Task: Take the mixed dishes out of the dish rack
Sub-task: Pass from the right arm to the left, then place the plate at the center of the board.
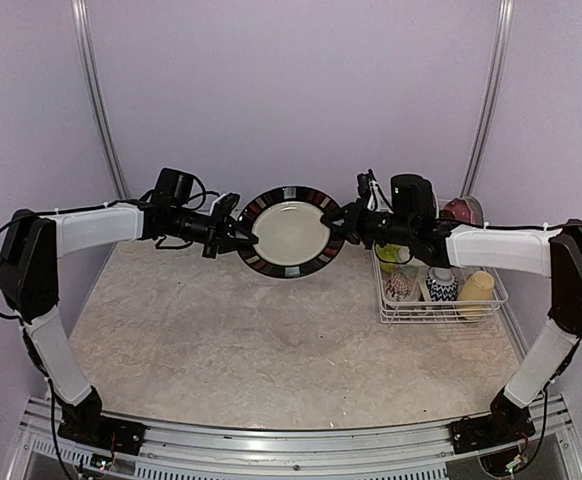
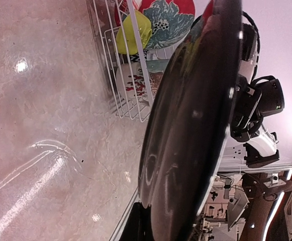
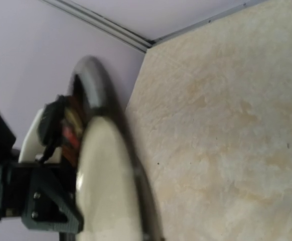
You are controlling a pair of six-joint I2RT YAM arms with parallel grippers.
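A round plate [image 1: 291, 229] with a cream middle and a dark striped rim hangs upright in the air between both arms. My left gripper [image 1: 233, 233] is shut on its left rim. My right gripper [image 1: 340, 222] is shut on its right rim. The left wrist view shows the plate's dark glossy back [image 2: 196, 125] running down into my left gripper [image 2: 153, 223]. The right wrist view shows its cream face [image 3: 106, 175]. The white wire dish rack [image 1: 471, 315] stands at the right and holds a lime-green bowl [image 1: 391, 253], a patterned bowl [image 1: 399, 285], a patterned mug [image 1: 439, 283], a pale-yellow mug [image 1: 476, 290] and a red floral plate [image 1: 463, 210].
The beige marbled tabletop [image 1: 241, 340] lies below the plate. Lilac walls close the back and sides. In the left wrist view the rack [image 2: 136, 75], the lime-green bowl [image 2: 133, 32] and the red floral plate [image 2: 168, 15] sit just behind the held plate.
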